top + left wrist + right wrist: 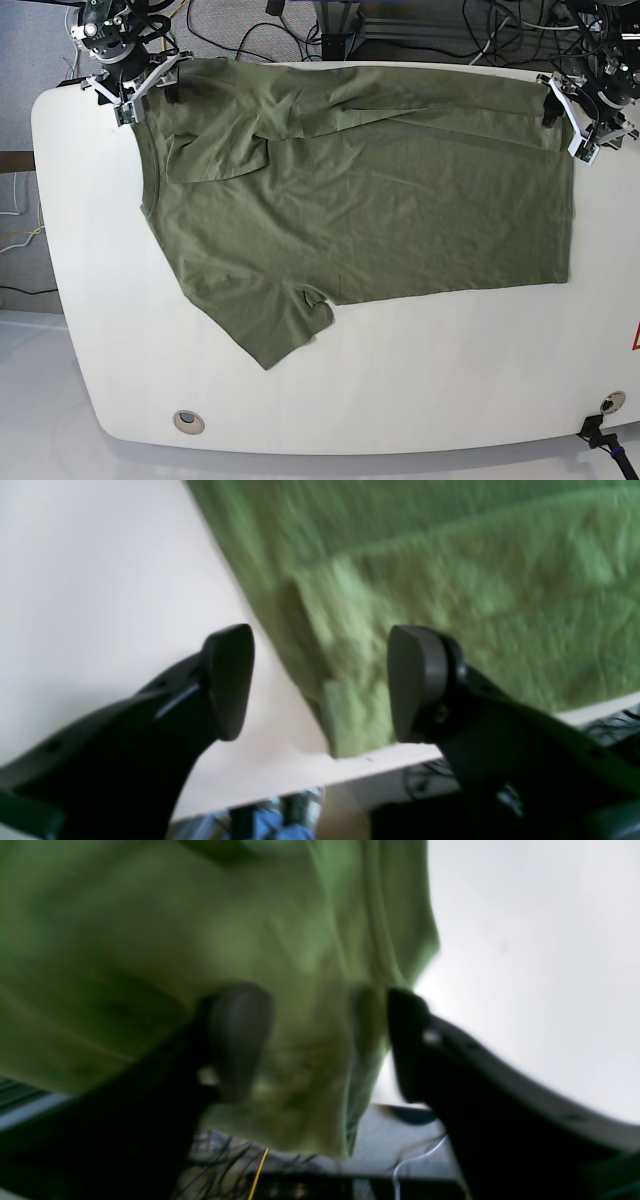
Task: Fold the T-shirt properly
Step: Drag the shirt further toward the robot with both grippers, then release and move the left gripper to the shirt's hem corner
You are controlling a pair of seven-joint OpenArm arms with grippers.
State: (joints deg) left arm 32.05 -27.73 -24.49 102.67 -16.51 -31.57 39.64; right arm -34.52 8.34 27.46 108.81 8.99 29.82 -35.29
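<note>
The olive-green T-shirt (380, 200) lies spread on the white table (420, 380), with its far edge folded over and one sleeve (215, 155) doubled onto the body. My left gripper (570, 112) is at the shirt's far right corner. In the left wrist view it (322, 682) is open, its fingers either side of the shirt's corner (350, 715) by the table edge. My right gripper (140, 85) is at the far left corner. In the right wrist view it (325, 1042) is open with blurred cloth (300, 1050) between its fingers.
Cables (250, 30) and equipment lie behind the table's far edge. A round grommet (186, 421) sits near the front left edge. A black clamp (603, 432) is at the front right corner. The other sleeve (285, 325) points toward the front.
</note>
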